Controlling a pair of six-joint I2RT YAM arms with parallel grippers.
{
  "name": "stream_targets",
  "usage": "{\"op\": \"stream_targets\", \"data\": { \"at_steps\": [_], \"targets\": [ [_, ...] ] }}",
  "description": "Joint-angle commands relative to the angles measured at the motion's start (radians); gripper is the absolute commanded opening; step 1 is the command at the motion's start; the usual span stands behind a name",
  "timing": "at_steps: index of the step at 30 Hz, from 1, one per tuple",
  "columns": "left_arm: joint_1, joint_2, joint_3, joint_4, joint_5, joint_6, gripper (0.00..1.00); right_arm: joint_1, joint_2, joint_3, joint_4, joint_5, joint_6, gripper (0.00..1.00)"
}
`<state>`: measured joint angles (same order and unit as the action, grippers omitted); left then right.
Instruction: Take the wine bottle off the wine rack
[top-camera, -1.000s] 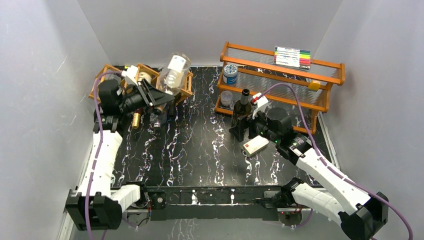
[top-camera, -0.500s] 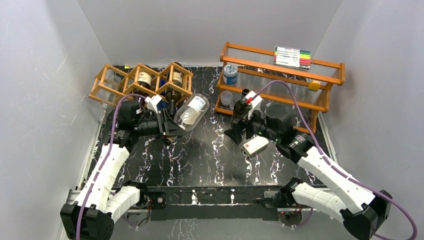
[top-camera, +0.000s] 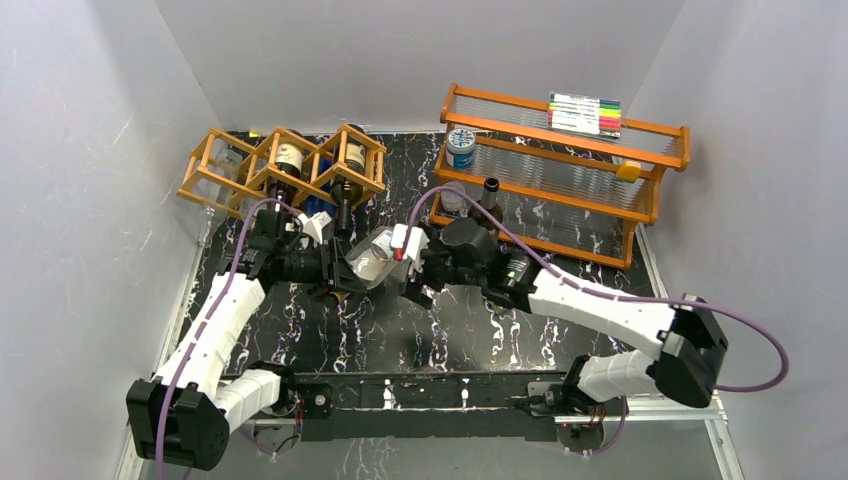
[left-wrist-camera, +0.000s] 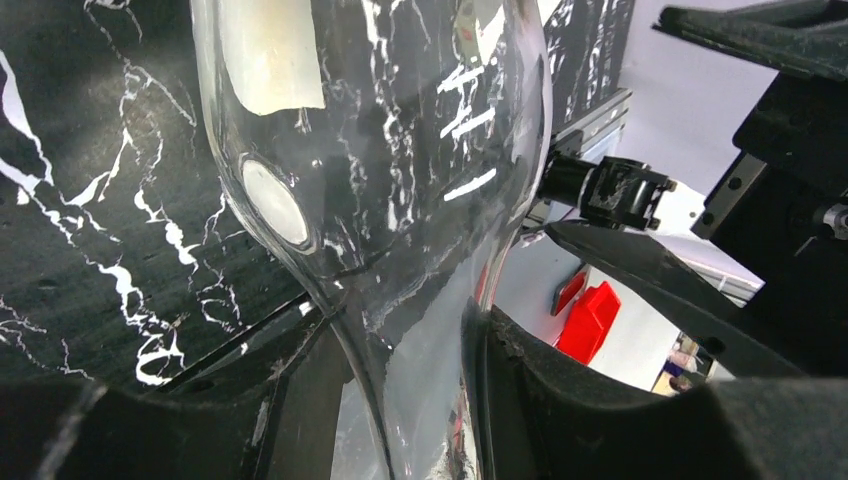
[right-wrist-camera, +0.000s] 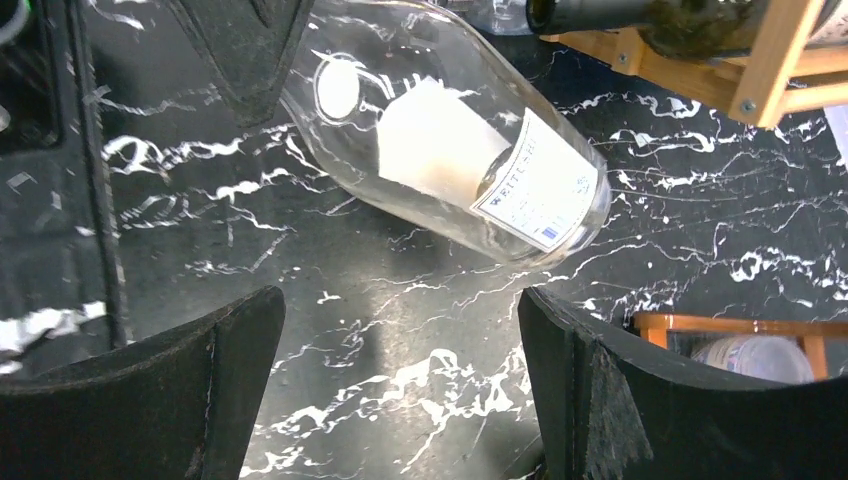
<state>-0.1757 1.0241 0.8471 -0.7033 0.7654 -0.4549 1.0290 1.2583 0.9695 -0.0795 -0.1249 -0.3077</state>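
The wine bottle (right-wrist-camera: 450, 140) is clear glass with a white label (small dark print on it) and a rounded shoulder. It hangs tilted over the table's middle, out of the wine rack (top-camera: 318, 150), which stands at the far left corner. The left gripper (left-wrist-camera: 410, 400) is clamped on its neck. The right gripper (right-wrist-camera: 400, 390) hovers just beside the bottle, fingers spread wide.

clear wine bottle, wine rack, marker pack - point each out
clear wine bottle (right-wrist-camera: 450, 150), right wrist view, its glass body
wine rack (top-camera: 318, 150), top external view, wooden joint between cells
marker pack (top-camera: 585, 112), top external view, middle of pack
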Motion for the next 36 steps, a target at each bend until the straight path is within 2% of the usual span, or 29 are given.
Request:
{"op": "stream_targets", "data": {
  "at_steps": [1,6,9,16,20,25,36],
  "targets": [
    [-0.022,-0.010,0.073,0.066,0.083,0.075,0.00,0.003,0.080,0.055,0.185,-0.099,-0.215,0.98],
    [-0.050,0.019,0.080,0.045,0.061,0.073,0.00,0.005,0.143,0.016,0.327,-0.218,-0.320,0.98],
    [-0.064,0.043,0.092,0.025,0.036,0.079,0.00,0.004,0.185,0.005,0.383,-0.239,-0.378,0.98],
    [-0.097,0.090,0.114,0.011,0.002,0.075,0.00,0.005,0.294,0.024,0.468,-0.305,-0.333,0.98],
    [-0.114,0.103,0.141,0.012,-0.020,0.057,0.12,0.005,0.305,-0.031,0.566,-0.336,-0.269,0.98],
    [-0.138,0.123,0.161,0.030,-0.023,0.043,0.35,0.005,0.338,-0.054,0.635,-0.312,-0.243,0.98],
    [-0.168,0.156,0.172,0.075,-0.009,0.017,0.54,0.004,0.373,-0.136,0.821,-0.283,-0.123,0.98]
  ]
}}
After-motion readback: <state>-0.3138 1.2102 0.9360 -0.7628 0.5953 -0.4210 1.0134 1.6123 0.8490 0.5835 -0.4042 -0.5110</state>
